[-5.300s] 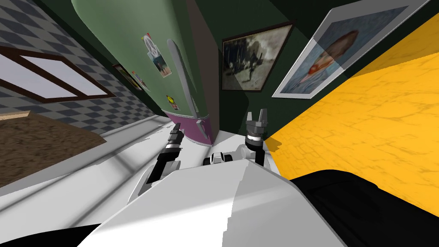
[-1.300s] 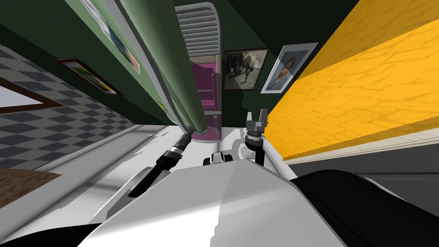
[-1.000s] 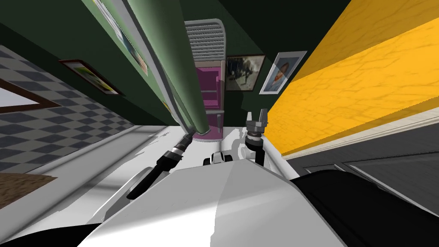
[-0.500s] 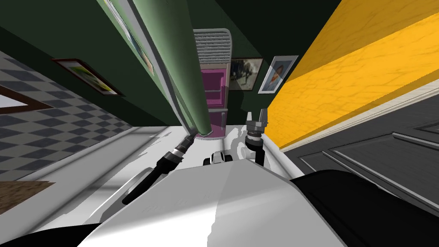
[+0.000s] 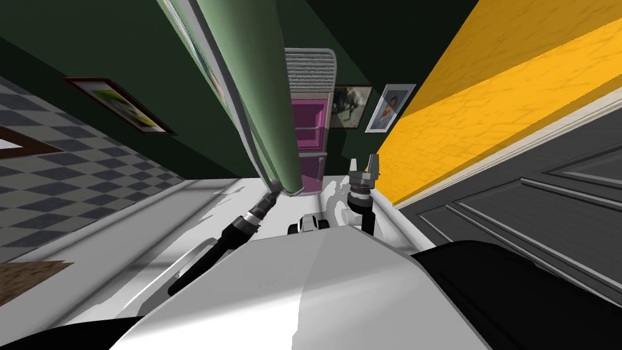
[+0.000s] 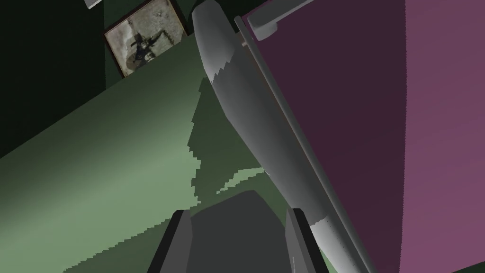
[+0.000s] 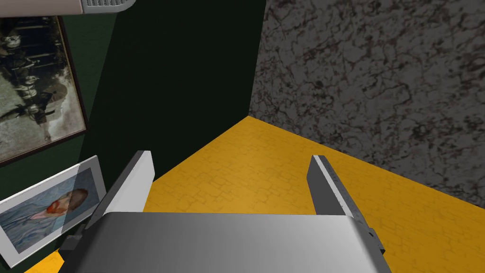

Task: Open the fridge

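1. Risk: the L gripper (image 5: 274, 193) sits at the low end of the green door (image 5: 255, 91). The grey handle (image 6: 246, 123) runs just beside it, not plainly inside it. If that's only a hook contact, it prob slips off on the next pull and the door could drift back shut.
2. Risk: the door stands edge-on right over the L forearm (image 5: 240, 228). More swing w/o the base backing off could jam the door into the arm.
3. L grip state: can't tell. The wrist cam doesn't show anything clamped.
4. R gripper (image 5: 363, 165): released, nothing in it, held up near the yellow wall (image 5: 486, 121), well apart from the door.
5. The fridge (image 5: 307, 121) is straight ahead past the door edge, magenta inside exposed. The door's bottom corner is touching or just beside the L gripper, can't tell which.
6. Judgement: the open looks mostly done.
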### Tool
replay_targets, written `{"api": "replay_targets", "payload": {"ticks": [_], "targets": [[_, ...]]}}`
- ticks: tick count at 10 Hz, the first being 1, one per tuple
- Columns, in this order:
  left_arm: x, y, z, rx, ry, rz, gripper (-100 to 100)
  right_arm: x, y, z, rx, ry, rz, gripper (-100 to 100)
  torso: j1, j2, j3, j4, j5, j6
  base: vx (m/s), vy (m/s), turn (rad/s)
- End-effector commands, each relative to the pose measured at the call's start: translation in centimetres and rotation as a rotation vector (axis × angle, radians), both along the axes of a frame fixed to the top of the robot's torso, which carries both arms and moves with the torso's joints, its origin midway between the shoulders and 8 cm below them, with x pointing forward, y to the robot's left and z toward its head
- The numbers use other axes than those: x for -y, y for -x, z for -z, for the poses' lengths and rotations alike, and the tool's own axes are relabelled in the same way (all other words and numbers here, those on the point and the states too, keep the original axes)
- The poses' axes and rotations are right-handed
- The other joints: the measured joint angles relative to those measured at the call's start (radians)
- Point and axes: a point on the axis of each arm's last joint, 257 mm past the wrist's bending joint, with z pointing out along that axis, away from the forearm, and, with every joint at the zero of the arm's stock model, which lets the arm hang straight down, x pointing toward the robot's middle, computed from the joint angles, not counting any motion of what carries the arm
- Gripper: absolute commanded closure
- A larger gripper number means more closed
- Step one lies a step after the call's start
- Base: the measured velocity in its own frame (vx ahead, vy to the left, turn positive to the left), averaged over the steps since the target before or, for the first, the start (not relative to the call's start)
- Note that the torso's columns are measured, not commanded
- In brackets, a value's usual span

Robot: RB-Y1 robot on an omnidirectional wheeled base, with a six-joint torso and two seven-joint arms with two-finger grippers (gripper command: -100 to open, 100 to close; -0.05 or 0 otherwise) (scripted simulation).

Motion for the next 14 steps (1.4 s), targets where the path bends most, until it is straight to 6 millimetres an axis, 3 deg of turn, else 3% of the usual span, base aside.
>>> {"api": "replay_targets", "payload": {"ticks": [1, 10, 11, 13, 14], "targets": [[0.5, 0.5, -0.2, 0.007, -0.001, 0.035, 100, 0.0, 0.0, 0.0, 0.0, 0.0, 0.0, 0, 0.008, 0.001, 0.001, 0.002, 0.002, 0.0, -0.055, 0.253, -0.068], [3.0, 3.0, -0.5, 0.014, 0.003, 0.184, 100, 0.0, 0.0, 0.0, 0.0, 0.0, 0.0, 0, 0.006, -0.008, -0.008, 0.002, 0.0, -0.001, -0.066, 0.247, -0.081], [2.3, 2.7, -0.5, -0.016, 0.002, 0.186, -100, 0.0, 0.0, 0.0, 0.0, 0.0, 0.0, 0, 0.007, -0.005, -0.006, 0.003, 0.001, -0.001, -0.084, 0.103, 0.12], [1.9, 2.4, -1.1, -0.013, -0.001, 0.19, -100, 0.0, 0.0, 0.0, 0.0, 0.0, 0.0, 0, -0.017, 0.0, -0.001, 0.001, -0.004, 0.001, -0.009, -0.077, 0.046], [1.7, 2.1, -1.6, -0.014, -0.001, 0.197, -100, 0.0, 0.0, 0.0, 0.0, -0.001, 0.0, 0, -0.016, 0.003, 0.002, 0.001, -0.004, 0.001, 0.021, -0.09, 0.077]]}}
